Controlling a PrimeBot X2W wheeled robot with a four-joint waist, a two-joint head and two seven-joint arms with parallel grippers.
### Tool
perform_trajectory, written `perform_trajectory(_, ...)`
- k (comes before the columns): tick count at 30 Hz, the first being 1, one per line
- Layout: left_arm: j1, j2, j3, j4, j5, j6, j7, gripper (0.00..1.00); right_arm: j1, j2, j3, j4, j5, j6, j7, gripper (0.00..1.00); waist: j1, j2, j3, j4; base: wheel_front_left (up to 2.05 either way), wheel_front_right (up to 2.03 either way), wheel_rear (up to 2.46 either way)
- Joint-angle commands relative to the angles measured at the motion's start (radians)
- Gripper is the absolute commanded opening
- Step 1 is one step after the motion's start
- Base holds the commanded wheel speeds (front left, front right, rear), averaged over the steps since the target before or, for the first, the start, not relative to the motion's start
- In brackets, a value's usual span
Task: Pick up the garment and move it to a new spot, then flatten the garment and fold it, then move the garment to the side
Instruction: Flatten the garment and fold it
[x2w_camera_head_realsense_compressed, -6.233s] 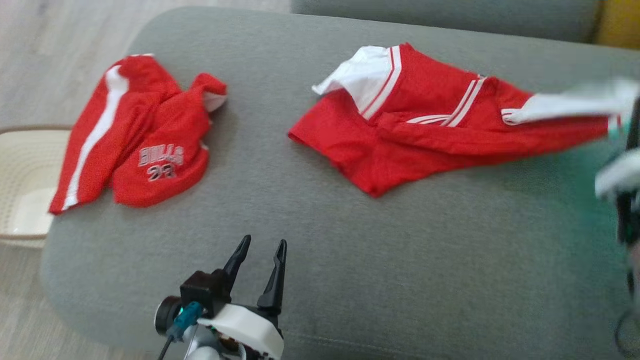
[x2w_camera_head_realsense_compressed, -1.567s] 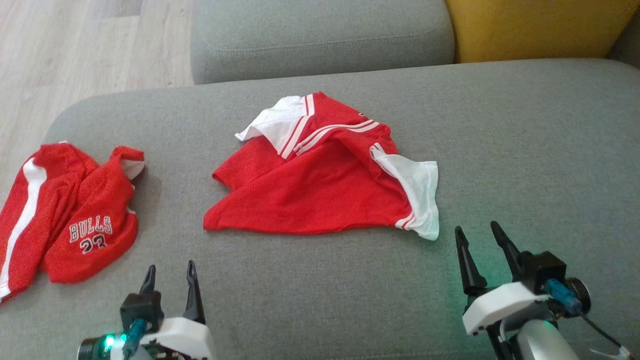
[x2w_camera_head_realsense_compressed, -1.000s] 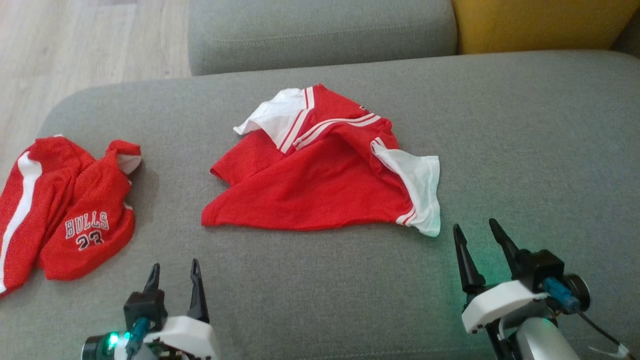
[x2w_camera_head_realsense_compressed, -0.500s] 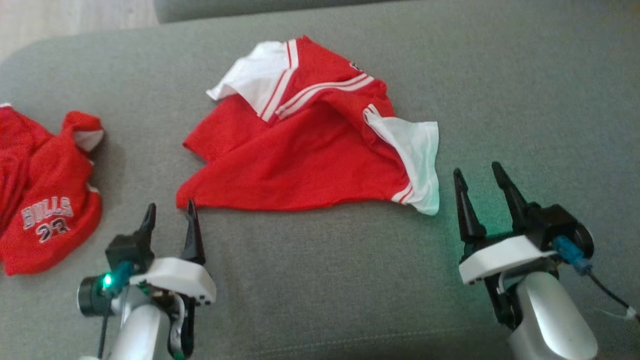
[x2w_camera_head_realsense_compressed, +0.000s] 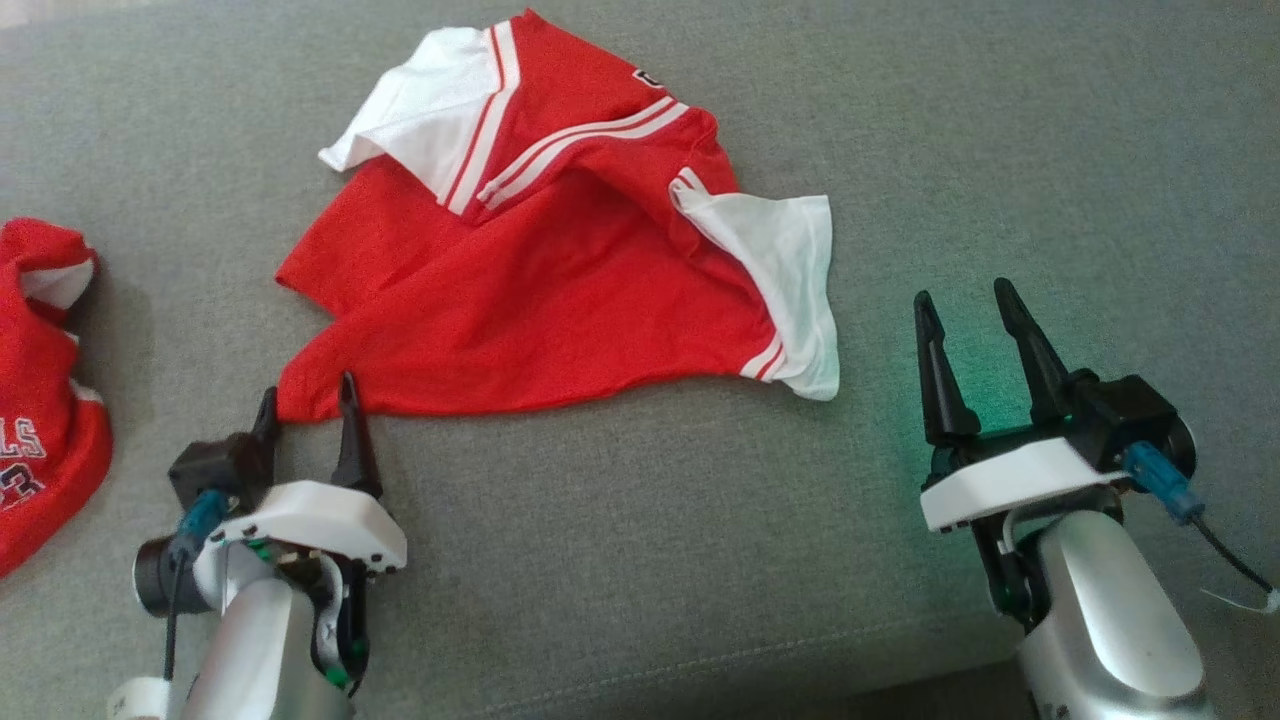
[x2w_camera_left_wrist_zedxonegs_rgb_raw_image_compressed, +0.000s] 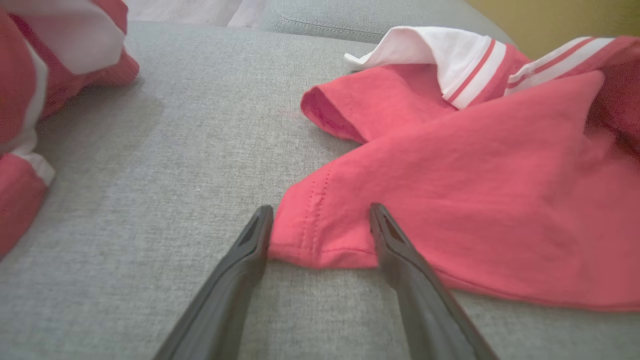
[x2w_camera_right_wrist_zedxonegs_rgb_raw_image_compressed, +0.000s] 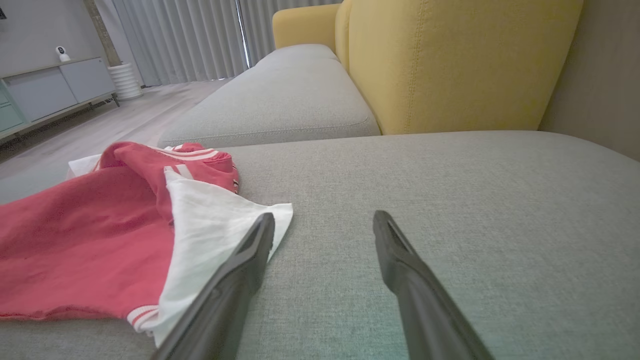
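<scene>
While the crumpled red jersey lies mid-cushion on the sofa, both tools gape: left tool straddling its near hem corner, right tool beside its white sleeve; a Bulls garment is cut off.

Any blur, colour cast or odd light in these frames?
Head view: green glow on the sofa beside the right claw. Left wrist view: the shirt looks washed-out pink, the other garment at the left edge is blurred. Right wrist view: sharp, evenly lit.
</scene>
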Motion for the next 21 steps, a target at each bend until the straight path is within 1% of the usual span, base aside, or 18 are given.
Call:
perform_trajectory(1,-0.031,0.012,0.041,-0.019,-0.006,0.003,-0.008,1.0,-0.035,-0.003,0.018,-0.038,0.007,0.007,-0.006,1.0,0.0,0.0,0.008,-0.007,0.0,0.0,0.0)
perform_trajectory(8,-0.02,0.012,0.04,0.004,-0.054,-0.005,-0.008,1.0,-0.037,-0.003,0.009,-0.039,0.008,0.007,-0.006,1.0,0.0,0.0,0.012,-0.008,0.0,0.0,0.0)
perform_trajectory(14,-0.01,0.012,0.036,0.012,-0.116,-0.009,-0.008,1.0,-0.042,-0.003,0.01,-0.038,0.012,0.007,-0.006,1.0,0.0,0.0,0.011,-0.003,0.0,0.0,0.0)
perform_trajectory(19,-0.006,0.012,0.029,0.024,-0.129,-0.018,-0.008,1.0,-0.041,-0.003,0.012,-0.038,0.014,0.007,-0.006,1.0,0.0,0.0,0.008,0.0,0.0,0.0,0.0)
perform_trajectory(20,-0.007,0.012,0.026,0.027,-0.13,-0.021,-0.008,0.9,-0.04,-0.003,0.011,-0.037,0.014,0.007,-0.006,1.0,0.0,0.0,0.008,0.001,0.0,0.0,0.0)
perform_trajectory(21,-0.008,0.012,0.023,0.031,-0.13,-0.023,-0.008,0.49,-0.039,-0.003,0.009,-0.037,0.013,0.007,-0.006,1.0,0.0,0.0,0.008,0.002,0.0,0.0,0.0)
